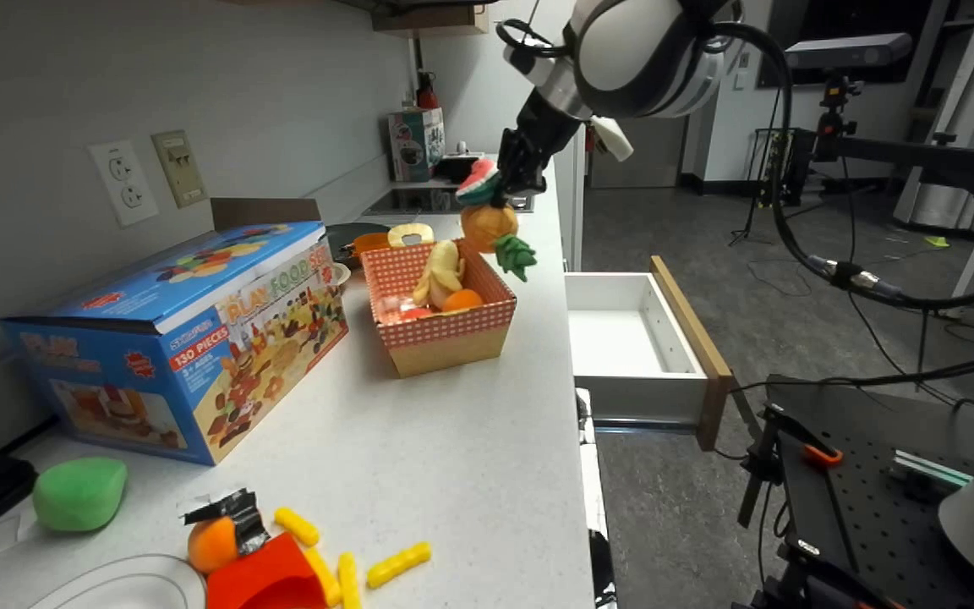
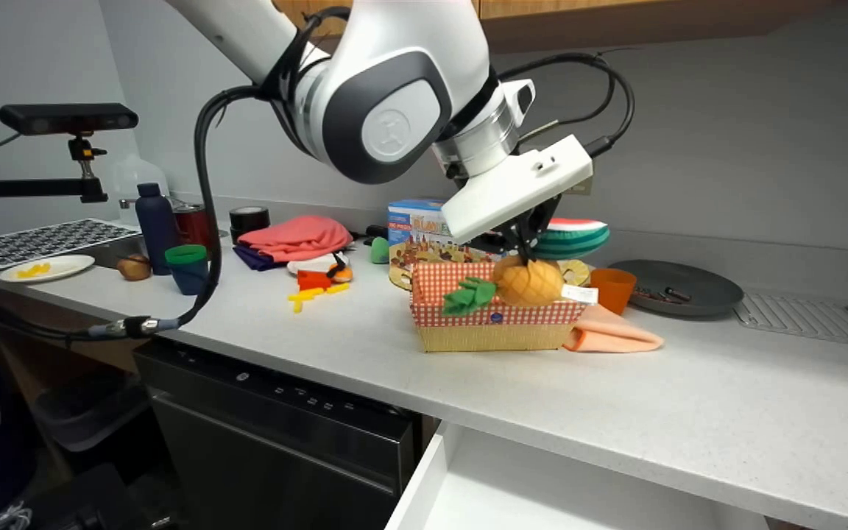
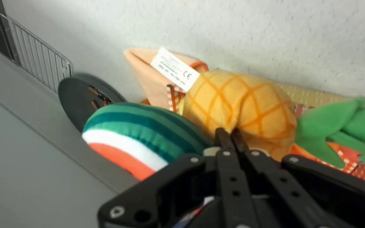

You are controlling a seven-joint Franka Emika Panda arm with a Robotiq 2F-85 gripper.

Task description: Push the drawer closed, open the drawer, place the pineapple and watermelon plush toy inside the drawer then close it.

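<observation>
The drawer (image 1: pixel 690 330) stands pulled out below the counter edge, its white inside visible; it also shows in an exterior view (image 2: pixel 527 493). My gripper (image 3: pixel 228 131) is shut on a pinch of the yellow pineapple plush (image 3: pixel 242 104), and its green leaves hang to one side. The pineapple (image 1: pixel 489 228) is held up at the basket's rim, over the counter, and also shows in an exterior view (image 2: pixel 529 283). The watermelon plush (image 3: pixel 144 136) is raised beside the gripper, against the pineapple; it shows in both exterior views (image 1: pixel 478 182) (image 2: pixel 571 239). What holds the watermelon up is hidden.
A checkered basket (image 1: pixel 453 330) with a banana and orange stands on the counter (image 1: pixel 470 440). A play food box (image 1: pixel 199 330) is by the wall. An orange cup (image 2: pixel 613 287), a dark pan (image 2: pixel 678 287) and a peach cloth (image 2: pixel 612 335) are near the basket.
</observation>
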